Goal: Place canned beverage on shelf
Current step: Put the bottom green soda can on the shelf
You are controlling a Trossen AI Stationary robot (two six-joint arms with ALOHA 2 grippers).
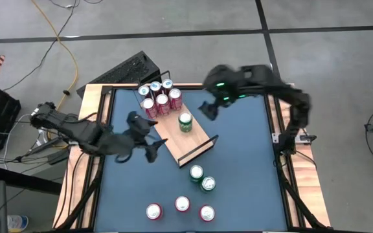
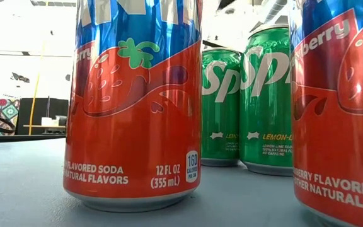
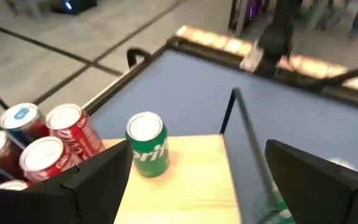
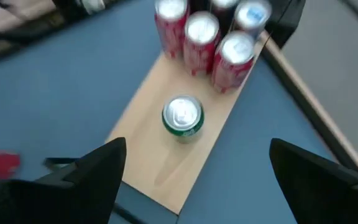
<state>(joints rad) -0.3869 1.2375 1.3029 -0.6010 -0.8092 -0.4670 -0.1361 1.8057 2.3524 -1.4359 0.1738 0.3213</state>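
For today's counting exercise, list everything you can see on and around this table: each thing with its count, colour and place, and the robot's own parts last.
shelf: one, light wood with black end rails, lying diagonally on the table's far half.
table: one, blue top, light-wood edging.
red cans on shelf: about six, red and blue, clustered at its far end.
green can on shelf: one, mid-board, upright.
green cans on table: two, beyond the shelf's near end.
red cans on table: three, near edge.
bulky box: one, black, behind the table.
left gripper: open, beside the shelf.
right gripper: open, above the shelf's right side.

Grey concrete floor (image 1: 173,26) with dark seams surrounds the tabletop (image 1: 238,149). A yellow cable (image 1: 67,48) trails across it. Bright ceiling lights (image 2: 17,25) glare over the room beyond.
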